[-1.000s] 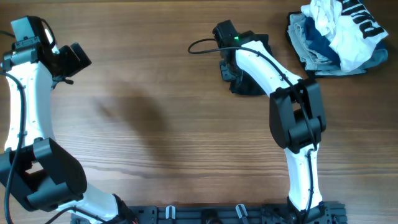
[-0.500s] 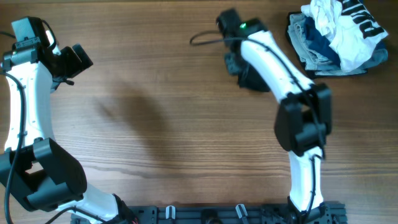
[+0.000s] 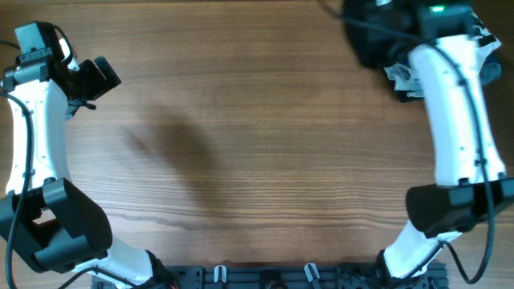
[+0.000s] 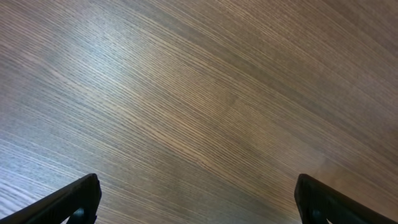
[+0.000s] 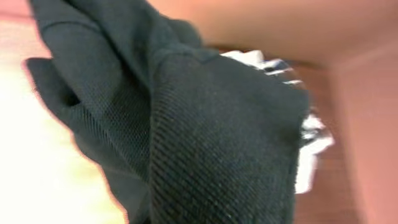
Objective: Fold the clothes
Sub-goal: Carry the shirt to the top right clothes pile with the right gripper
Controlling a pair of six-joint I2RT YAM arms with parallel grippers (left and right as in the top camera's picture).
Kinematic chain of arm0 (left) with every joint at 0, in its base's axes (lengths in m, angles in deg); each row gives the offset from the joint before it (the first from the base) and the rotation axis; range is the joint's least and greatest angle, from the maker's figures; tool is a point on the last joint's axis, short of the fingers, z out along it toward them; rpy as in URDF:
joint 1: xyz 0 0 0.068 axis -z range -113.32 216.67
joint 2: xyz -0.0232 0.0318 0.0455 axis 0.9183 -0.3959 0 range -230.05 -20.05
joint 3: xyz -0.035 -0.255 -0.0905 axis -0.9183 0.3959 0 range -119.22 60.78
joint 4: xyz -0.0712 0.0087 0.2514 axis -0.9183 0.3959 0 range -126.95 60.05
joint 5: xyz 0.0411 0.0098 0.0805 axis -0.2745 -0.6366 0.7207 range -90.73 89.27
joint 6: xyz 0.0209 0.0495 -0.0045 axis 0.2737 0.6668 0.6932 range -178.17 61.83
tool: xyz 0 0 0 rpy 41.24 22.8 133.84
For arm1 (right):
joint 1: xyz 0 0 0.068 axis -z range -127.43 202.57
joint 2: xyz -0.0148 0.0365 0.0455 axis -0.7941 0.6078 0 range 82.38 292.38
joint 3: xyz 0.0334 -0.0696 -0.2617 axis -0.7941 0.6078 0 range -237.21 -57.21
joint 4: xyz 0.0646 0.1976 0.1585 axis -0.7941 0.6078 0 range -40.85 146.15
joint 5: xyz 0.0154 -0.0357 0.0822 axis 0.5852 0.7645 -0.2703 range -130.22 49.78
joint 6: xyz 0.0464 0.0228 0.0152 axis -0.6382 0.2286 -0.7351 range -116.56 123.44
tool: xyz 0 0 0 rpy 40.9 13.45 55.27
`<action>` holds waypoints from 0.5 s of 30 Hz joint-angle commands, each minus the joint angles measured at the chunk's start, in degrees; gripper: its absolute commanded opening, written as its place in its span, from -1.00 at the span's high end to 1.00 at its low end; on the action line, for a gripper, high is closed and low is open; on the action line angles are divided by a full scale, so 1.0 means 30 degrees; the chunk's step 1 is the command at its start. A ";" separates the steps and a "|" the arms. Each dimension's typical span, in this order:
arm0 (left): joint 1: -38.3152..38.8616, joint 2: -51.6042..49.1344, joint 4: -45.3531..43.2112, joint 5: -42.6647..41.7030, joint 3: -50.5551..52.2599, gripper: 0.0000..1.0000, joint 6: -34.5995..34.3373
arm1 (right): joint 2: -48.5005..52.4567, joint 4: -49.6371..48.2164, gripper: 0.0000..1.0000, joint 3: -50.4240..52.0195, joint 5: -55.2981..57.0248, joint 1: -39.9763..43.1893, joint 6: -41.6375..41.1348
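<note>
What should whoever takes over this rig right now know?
Left claw: open, empty, over the table at the left.
Right claw: shut on the black garment, which is bunched up at the far right corner, by the heap of other clothes.
Done: no fold visible.
To do: spread the garment flat mid-table, then fold it.

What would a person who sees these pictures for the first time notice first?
The black garment fills the right wrist view; overhead, the shut right gripper holds it bunched at the far right of the table, by a heap of other clothes. At the left, the left gripper hangs open.
</note>
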State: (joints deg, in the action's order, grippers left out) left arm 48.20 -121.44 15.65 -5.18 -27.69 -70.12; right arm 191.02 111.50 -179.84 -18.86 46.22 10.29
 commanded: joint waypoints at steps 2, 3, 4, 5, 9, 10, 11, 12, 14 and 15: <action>0.0000 -0.0211 0.0000 -0.0612 -0.0226 -1.00 -0.0182 | -0.0860 -0.3563 0.92 -0.0379 0.3155 0.2900 0.4845; 0.0000 -0.0211 0.0000 -0.0721 -0.0226 -1.00 -0.0182 | -0.0765 -0.4524 0.91 -0.0372 0.3024 0.3388 0.5719; 0.0000 -0.0211 0.0000 -0.0736 -0.0226 -1.00 -0.0189 | -0.0656 -0.5493 0.92 -0.0357 0.2739 0.3869 0.6652; 0.0000 -0.0211 0.0007 -0.0736 -0.0226 -1.00 -0.0189 | -0.0488 -0.6455 0.91 -0.0335 0.2470 0.4291 0.7359; 0.0000 -0.0211 0.0000 -0.0867 -0.0226 -1.00 -0.0189 | 0.0350 -0.9296 0.91 -0.0335 0.1224 0.5625 1.0397; 0.0000 -0.0211 0.0000 -0.0860 -0.0226 -1.00 -0.0189 | 0.0707 -0.9916 0.91 -0.0335 0.0758 0.5996 1.1548; 0.0000 -0.0211 0.0000 -0.0867 -0.0226 -1.00 -0.0197 | 0.1056 -1.0295 0.91 -0.0335 0.0393 0.6258 1.2466; 0.0000 -0.0211 0.0000 -0.0867 -0.0226 -1.00 -0.0197 | 0.1319 -1.0586 0.92 -0.0335 0.0226 0.6448 1.2983; 0.0000 -0.0211 -0.0015 -0.0867 -0.0226 -1.00 -0.0197 | 0.2259 -1.1555 0.91 -0.0335 -0.0226 0.6951 1.3821; 0.0000 -0.0211 -0.0015 -0.0867 -0.0226 -1.00 -0.0197 | 0.2747 -1.2036 0.91 -0.0335 -0.0423 0.7111 1.3828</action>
State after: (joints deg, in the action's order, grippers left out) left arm 48.20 -121.44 15.63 -6.84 -27.69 -70.12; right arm 193.69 78.56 -179.84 -15.99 65.96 43.53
